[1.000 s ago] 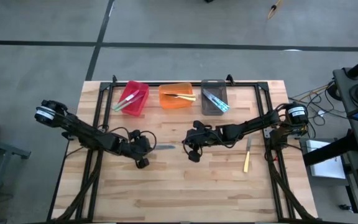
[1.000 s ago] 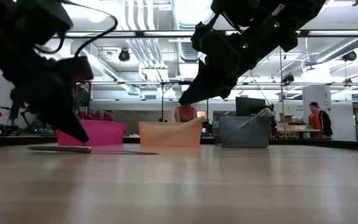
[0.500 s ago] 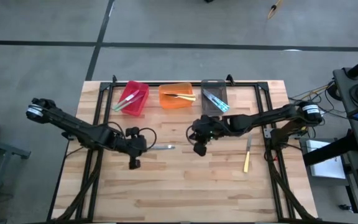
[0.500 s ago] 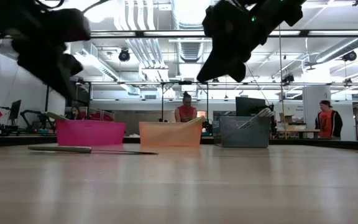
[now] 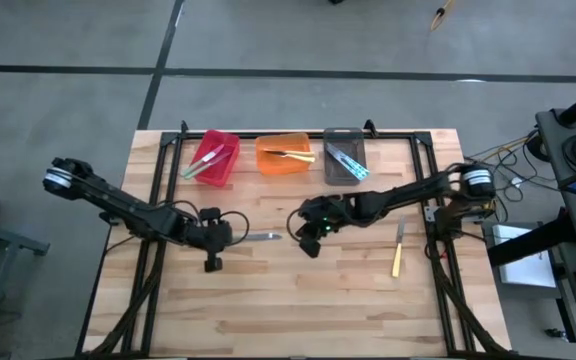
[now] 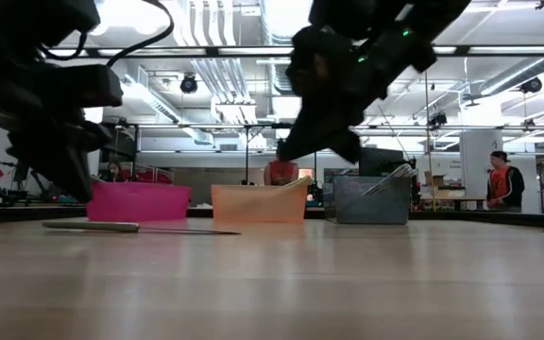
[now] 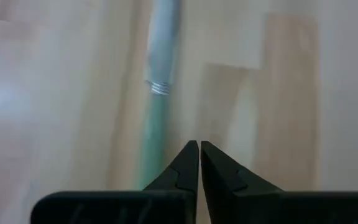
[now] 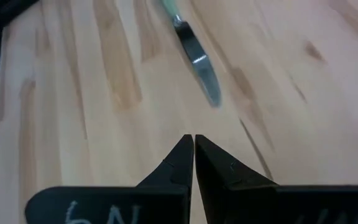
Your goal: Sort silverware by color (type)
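Left gripper (image 5: 211,262) clenched empty beside green-handled knife (image 5: 260,237) lying mid-table, right gripper (image 5: 309,246) clenched empty near its blade; pick step pending, next needs opening jaws over handle, then red bin (image 5: 230,165).

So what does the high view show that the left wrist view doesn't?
Only the high view shows the red plastic bin, orange plastic bin and grey plastic bin, each holding utensils, the yellow-handled utensil lying near the table's right side, and the shut right gripper. Only the left wrist view shows the ribbed metal collar where handle meets head. Both show the green-handled knife on the wooden table beside the shut left gripper.
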Motion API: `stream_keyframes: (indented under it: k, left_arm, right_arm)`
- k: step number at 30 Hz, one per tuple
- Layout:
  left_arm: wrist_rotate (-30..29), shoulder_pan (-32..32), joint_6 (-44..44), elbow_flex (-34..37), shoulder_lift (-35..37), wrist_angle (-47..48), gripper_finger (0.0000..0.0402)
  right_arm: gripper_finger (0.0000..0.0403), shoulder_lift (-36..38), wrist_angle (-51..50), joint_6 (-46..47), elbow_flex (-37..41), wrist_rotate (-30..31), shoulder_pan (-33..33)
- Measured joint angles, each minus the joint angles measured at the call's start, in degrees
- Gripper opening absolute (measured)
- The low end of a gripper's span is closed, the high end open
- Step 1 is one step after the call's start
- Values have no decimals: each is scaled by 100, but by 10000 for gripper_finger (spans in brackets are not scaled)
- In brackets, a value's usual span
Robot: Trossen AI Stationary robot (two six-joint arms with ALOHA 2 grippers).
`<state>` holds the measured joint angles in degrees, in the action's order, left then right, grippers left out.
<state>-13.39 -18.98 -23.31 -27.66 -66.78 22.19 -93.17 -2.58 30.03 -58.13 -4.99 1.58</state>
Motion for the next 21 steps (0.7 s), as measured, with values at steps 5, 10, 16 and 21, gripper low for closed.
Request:
stream_keyframes:
  k: [5,10,16,21]
  left_arm:
    - [-472,6,-69,26,-174,-260,2]
    - [-565,63,115,28,-334,-424,29]
    - [-607,87,183,71,-585,-661,92]
    - [-890,114,185,72,-882,-851,135]
  right_arm:
    - [9,-648,169,-50,-518,173,-12]
    - [9,-1312,135,-370,-1176,193,15]
    - [9,-1907,-189,-523,-1857,176,29]
    - [9,-2228,-531,-671,-2229,178,58]
